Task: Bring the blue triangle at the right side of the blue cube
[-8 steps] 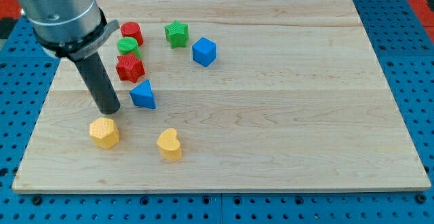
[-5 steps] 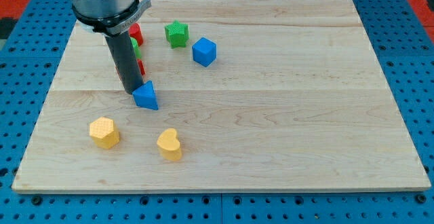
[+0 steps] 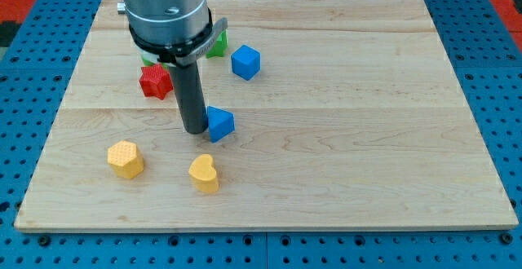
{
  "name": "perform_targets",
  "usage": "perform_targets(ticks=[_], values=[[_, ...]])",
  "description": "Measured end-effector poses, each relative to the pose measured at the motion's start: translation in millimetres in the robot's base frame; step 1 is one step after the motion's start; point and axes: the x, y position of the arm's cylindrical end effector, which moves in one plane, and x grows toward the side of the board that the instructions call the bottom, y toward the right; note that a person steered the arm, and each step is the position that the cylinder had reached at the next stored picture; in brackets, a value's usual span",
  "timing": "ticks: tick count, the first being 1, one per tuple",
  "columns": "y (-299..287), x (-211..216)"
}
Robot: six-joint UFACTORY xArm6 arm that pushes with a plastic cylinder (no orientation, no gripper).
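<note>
The blue triangle (image 3: 220, 124) touches my tip (image 3: 196, 130) on its right; the blue cube (image 3: 245, 62) lies up-right. The rod carries no claw.

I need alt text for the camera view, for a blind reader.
My tip touches the left side of the blue triangle, which sits below the blue cube on a wooden board. Red, green and yellow blocks lie on the view's left.

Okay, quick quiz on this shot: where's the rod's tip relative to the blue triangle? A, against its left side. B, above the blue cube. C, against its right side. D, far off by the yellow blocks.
A: my tip sits right against the view's left side of the blue triangle, well below the blue cube.
</note>
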Motion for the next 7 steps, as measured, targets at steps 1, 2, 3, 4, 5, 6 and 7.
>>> perform_targets(ticks=[1, 2, 3, 4, 5, 6, 7], values=[[1, 20], [29, 13], [51, -11], [46, -14], [46, -32], [53, -53], [71, -68]])
